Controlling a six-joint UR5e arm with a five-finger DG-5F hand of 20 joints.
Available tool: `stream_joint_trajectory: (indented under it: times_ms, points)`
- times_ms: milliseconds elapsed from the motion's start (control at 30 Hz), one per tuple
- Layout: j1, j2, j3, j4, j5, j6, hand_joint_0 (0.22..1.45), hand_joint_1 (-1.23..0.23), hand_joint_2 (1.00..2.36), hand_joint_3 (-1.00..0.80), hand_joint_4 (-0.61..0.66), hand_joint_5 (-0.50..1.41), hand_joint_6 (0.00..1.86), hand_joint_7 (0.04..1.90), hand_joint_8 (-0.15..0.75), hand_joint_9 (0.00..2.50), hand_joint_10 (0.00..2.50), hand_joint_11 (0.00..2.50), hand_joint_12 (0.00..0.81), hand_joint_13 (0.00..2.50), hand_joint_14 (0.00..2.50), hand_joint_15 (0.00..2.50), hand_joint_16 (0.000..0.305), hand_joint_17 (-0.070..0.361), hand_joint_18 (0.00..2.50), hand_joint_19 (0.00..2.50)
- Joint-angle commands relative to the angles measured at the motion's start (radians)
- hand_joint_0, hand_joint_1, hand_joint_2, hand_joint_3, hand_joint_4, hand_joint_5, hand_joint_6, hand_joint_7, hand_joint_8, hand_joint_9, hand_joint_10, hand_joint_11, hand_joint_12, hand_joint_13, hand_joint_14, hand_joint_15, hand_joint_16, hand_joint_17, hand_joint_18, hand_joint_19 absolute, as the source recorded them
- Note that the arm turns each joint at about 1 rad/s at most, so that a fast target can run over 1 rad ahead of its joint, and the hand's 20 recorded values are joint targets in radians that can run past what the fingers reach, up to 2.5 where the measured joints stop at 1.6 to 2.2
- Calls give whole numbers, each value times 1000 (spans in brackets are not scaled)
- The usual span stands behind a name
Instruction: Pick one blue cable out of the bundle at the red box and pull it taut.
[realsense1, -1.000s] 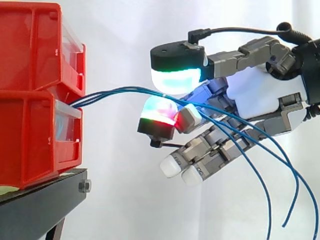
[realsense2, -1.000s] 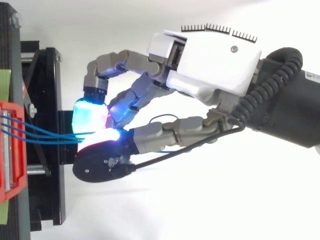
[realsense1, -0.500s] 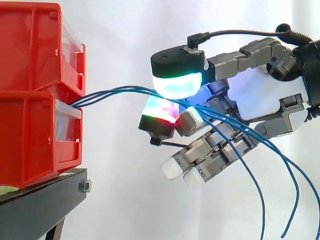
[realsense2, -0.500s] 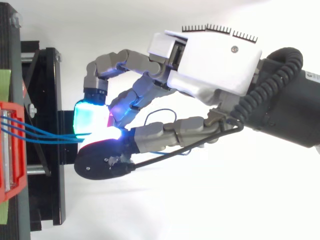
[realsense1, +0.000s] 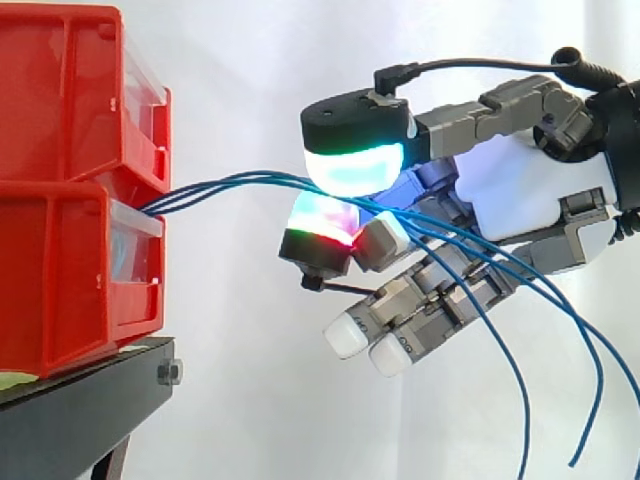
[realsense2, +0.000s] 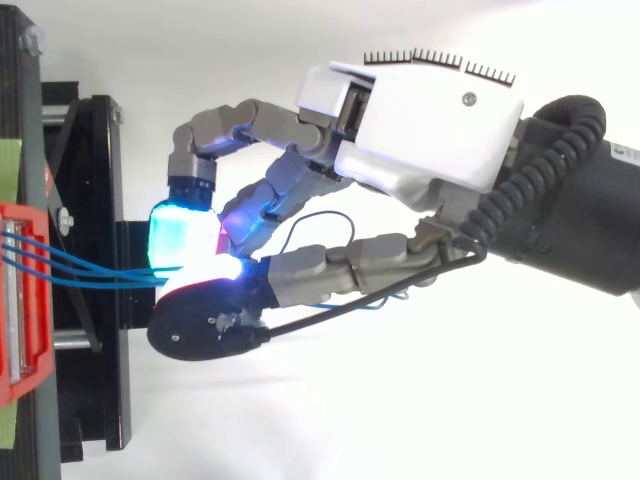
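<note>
Cables first: the blue cables (realsense1: 230, 182) leave the seam between the two stacked red bins (realsense1: 70, 260) on the left. They run almost level to the right, straight into the hand (realsense1: 520, 190). Their long axis lies along the line from bins to hand, so your pull goes rightward, away from the bins, along that same line. Past the hand the strands fan out and droop to the lower right, with their free ends hanging loose.

Look at the fingertips (realsense1: 355, 165). One glowing cyan-green sits on top of the strands, and one glowing red and green sits just under them, so the two close on the cables from above and below. From above, you see these two meeting where the strands (realsense2: 90, 270) pass out of sight. The remaining fingers hang half-curled beneath, white-tipped and touching nothing.

Several strands seem to pass through the pinch together; you cannot tell from either view whether one alone is caught. The span between bins and hand shows a slight arch, so judge it as not yet taut. The black stand (realsense1: 90, 400) carries the bins.
</note>
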Motion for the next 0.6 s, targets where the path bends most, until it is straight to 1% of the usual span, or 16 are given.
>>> stream_joint_trajectory:
  times_ms: [0,33,167,367,567]
  points:
    - [0,-1,-1,0,0,0,687,-842,1020,-209,133,-200,899,1469,313,1001,20,1118,429,709,11,345,58,132,653,310]
    - [0,-1,1,0,0,0,706,-856,1017,-250,176,-200,899,1515,318,1001,19,1108,429,717,11,343,59,132,667,294]
    - [1,-1,1,-2,0,3,759,-864,1010,-365,172,-204,907,1512,317,986,19,1115,428,728,10,328,58,131,687,277]
    - [3,-1,1,-14,0,17,767,-865,1010,-367,138,-209,915,1473,311,990,19,1126,428,736,10,331,58,130,686,273]
    - [3,-1,-1,-21,0,29,751,-869,1012,-343,159,-206,915,1465,313,1007,19,1133,429,739,10,333,58,130,690,291]
